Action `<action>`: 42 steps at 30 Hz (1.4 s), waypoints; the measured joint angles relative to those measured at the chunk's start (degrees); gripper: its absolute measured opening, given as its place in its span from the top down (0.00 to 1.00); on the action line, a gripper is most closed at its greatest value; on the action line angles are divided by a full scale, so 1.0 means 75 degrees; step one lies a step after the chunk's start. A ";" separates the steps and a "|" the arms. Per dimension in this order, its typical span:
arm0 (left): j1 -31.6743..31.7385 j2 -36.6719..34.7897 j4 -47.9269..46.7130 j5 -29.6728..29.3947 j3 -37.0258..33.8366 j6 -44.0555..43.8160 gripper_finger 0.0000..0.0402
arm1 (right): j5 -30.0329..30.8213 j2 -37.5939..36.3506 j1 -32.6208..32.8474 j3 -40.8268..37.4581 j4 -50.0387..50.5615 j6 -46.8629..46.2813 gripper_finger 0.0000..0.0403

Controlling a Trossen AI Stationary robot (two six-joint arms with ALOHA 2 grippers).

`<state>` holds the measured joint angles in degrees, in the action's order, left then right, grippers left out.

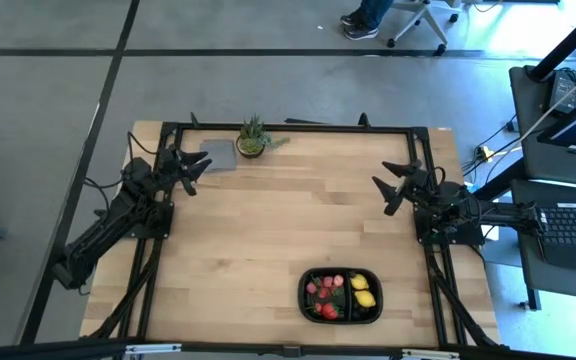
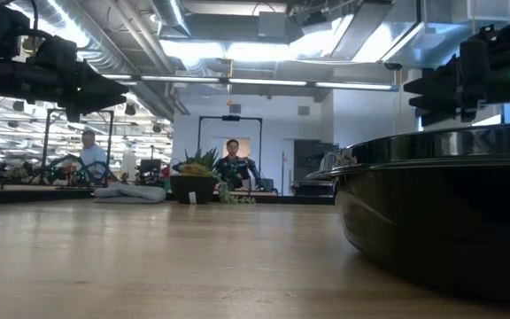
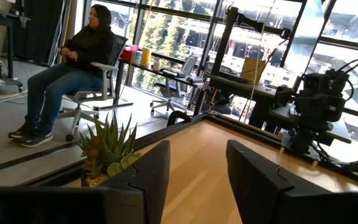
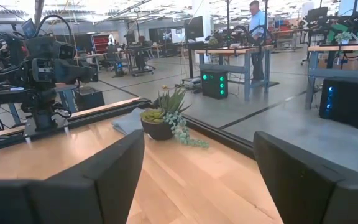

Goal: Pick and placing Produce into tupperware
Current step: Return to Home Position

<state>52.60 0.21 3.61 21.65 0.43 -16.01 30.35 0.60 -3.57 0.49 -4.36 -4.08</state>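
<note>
The black tupperware tray [image 1: 341,295] lies near the table's near edge, right of the middle; its dark wall [image 2: 450,213] fills the low view's right side. Inside it lie red strawberries [image 1: 324,287] and two yellow lemons [image 1: 362,290]. My left gripper [image 1: 200,166] hangs open above the table's far left, far from the tray; its fingers [image 3: 151,180] have nothing between them. My right gripper [image 1: 390,186] hangs open above the right side, and its fingers [image 4: 114,171] hold nothing.
A small green potted plant [image 1: 253,138] stands at the table's far edge, with a flat grey cloth [image 1: 219,155] beside it. The black frame rail [image 1: 298,128] runs around the table. A seated person [image 3: 73,68] and other people show in the room beyond.
</note>
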 joint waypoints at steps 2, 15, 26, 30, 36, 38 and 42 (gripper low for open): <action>-0.0003 0.0000 0.0001 0.0000 0.0000 0.0003 0.62 | 0.0000 0.0000 0.0000 0.0000 0.0000 0.0003 0.25; 0.0000 0.0000 0.0000 0.0000 0.0000 0.0004 0.64 | 0.0006 0.0000 0.0000 0.0000 -0.0003 0.0006 0.25; -0.0001 0.0000 0.0000 0.0000 0.0000 0.0003 0.62 | 0.0009 0.0000 0.0000 0.0000 -0.0003 0.0006 0.25; -0.0003 0.0000 0.0001 0.0000 0.0002 0.0003 0.61 | 0.0009 0.0000 0.0000 0.0000 -0.0006 0.0006 0.25; 0.0000 0.0000 0.0001 0.0000 0.0000 0.0003 0.62 | 0.0009 0.0000 0.0000 0.0000 -0.0006 0.0006 0.25; 0.0000 0.0000 0.0001 0.0000 0.0000 0.0000 0.63 | 0.0009 0.0000 -0.0001 0.0000 -0.0006 0.0006 0.25; -0.0001 0.0000 -0.0001 0.0000 0.0000 0.0000 0.64 | 0.0009 0.0000 0.0000 0.0000 -0.0006 0.0006 0.25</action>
<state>52.59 0.21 3.60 21.65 0.43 -16.01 30.41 0.60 -3.57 0.49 -4.40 -4.03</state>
